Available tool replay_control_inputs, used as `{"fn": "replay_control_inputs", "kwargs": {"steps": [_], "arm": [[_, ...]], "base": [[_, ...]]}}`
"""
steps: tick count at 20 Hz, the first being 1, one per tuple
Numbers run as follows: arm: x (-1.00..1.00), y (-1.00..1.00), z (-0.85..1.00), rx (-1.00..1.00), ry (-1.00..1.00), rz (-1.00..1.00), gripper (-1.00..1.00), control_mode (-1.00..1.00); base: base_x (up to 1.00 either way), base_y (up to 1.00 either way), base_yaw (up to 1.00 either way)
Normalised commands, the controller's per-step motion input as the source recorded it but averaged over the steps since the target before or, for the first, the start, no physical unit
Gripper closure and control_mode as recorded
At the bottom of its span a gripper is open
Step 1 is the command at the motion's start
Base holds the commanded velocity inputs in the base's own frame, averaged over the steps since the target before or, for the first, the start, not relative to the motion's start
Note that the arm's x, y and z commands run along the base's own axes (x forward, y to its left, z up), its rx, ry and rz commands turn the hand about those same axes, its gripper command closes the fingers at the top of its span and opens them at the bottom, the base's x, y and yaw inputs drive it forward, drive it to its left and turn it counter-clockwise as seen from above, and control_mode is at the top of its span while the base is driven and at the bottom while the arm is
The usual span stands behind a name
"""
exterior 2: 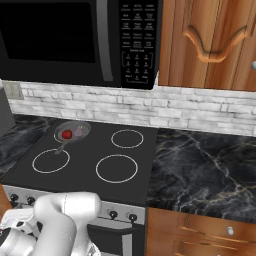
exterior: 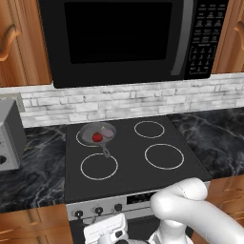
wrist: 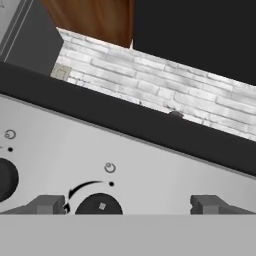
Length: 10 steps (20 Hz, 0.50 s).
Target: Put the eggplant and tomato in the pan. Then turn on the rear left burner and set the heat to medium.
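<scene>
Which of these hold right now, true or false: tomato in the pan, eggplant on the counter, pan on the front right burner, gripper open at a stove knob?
1. The tomato lies in the pan. True.
2. The eggplant lies on the counter. False: it is in the pan beside the tomato.
3. The pan sits on the front right burner. False: it sits on the rear left burner.
4. The gripper is open, with a knob between its fingertips. True; no contact with the knob is visible.
</scene>
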Motion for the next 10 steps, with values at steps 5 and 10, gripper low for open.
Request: {"fn": "replay_control_inputs", "kwargs": {"steps": [5,10], "arm": [[0.15,0.0,0.0,0.05,0.0,0.0,-1.0,-1.0],[0.09,0.0,-0.01,0.04,0.0,0.0,-1.0,-1.0]], "base": [[0.0,0.0,0.0],[0.0,0.0,0.0]]}}
